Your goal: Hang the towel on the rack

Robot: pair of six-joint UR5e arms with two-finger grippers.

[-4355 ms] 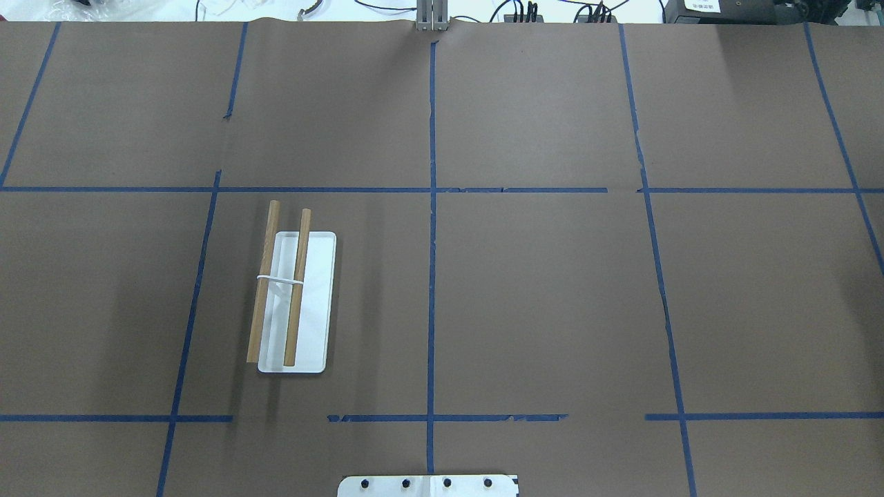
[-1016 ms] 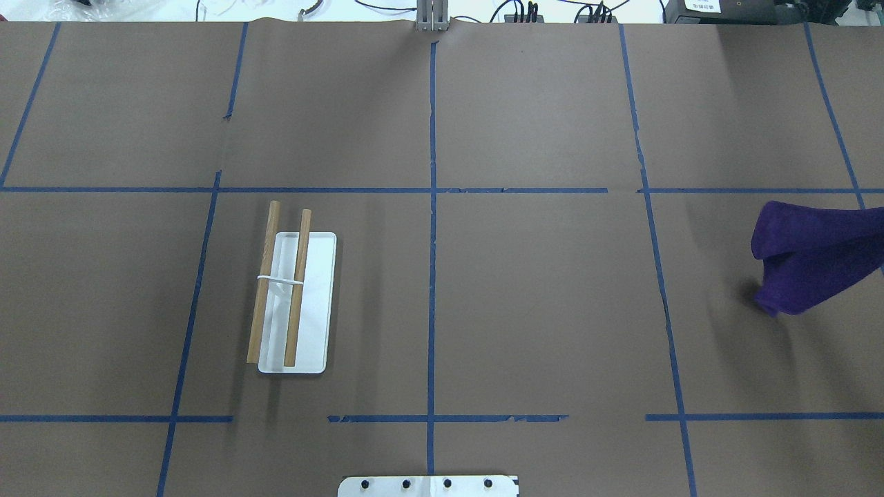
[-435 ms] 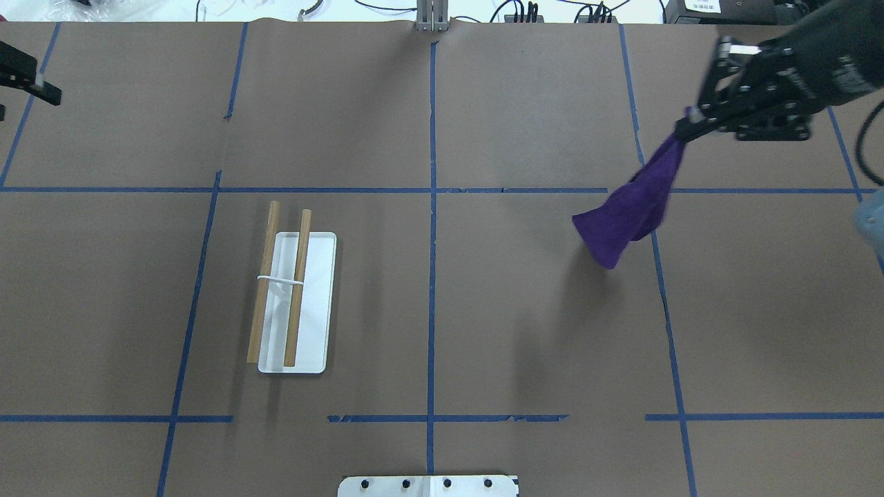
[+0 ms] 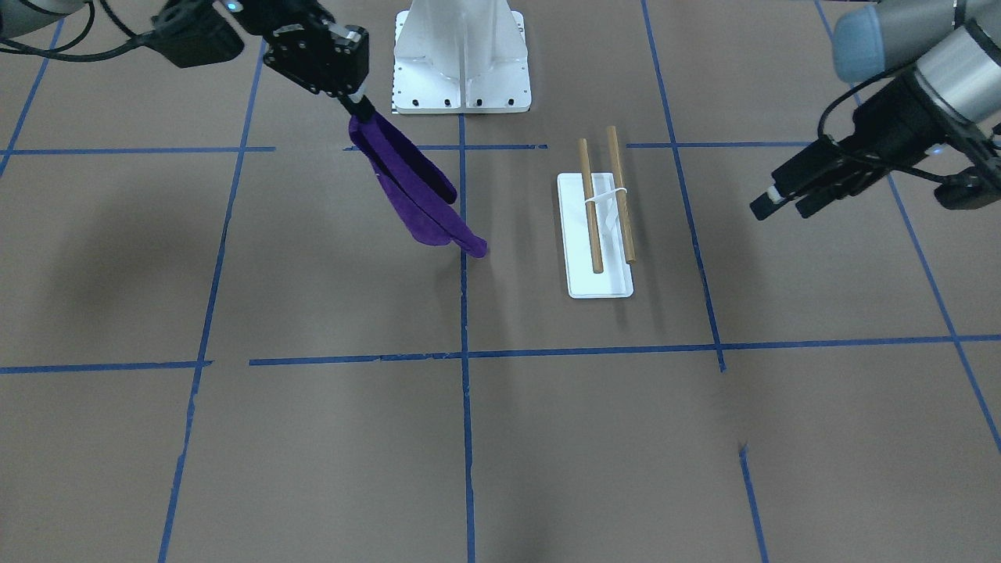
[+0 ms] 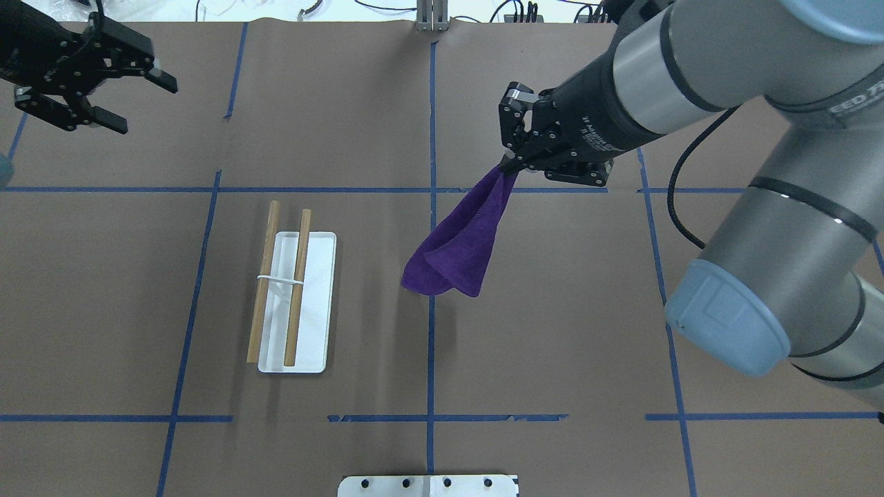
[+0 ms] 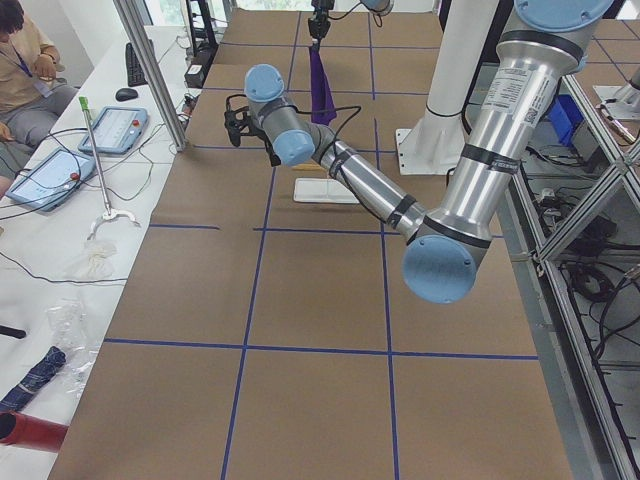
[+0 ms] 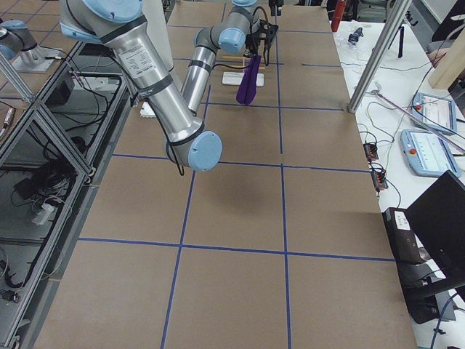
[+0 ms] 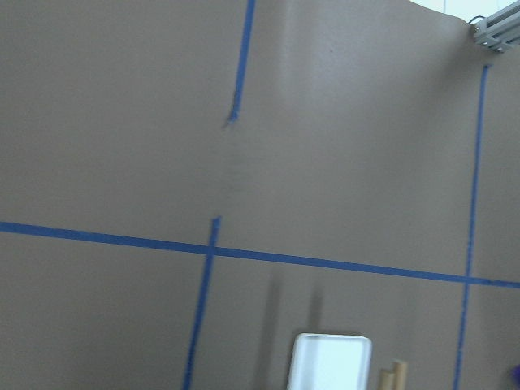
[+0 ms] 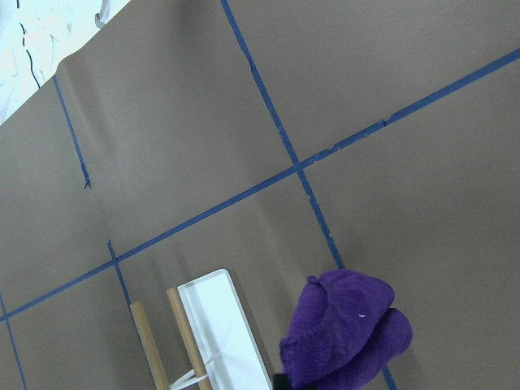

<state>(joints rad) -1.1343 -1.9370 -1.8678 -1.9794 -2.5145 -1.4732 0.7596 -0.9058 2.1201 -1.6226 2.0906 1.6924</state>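
The right arm [image 5: 642, 76] has swept in over the table [image 5: 552, 359], jaws pinched shut on one end of the towel [image 5: 456, 248]; the cloth, moments ago far off to the right of the rack [image 5: 298, 324], now hangs limp in the air much nearer its right side, not yet touching it. The left arm [image 4: 923, 102] has come in too, jaws spread open and empty, beyond the rack on its left; the carry looks nearly over, with draping over a dowel still to come.
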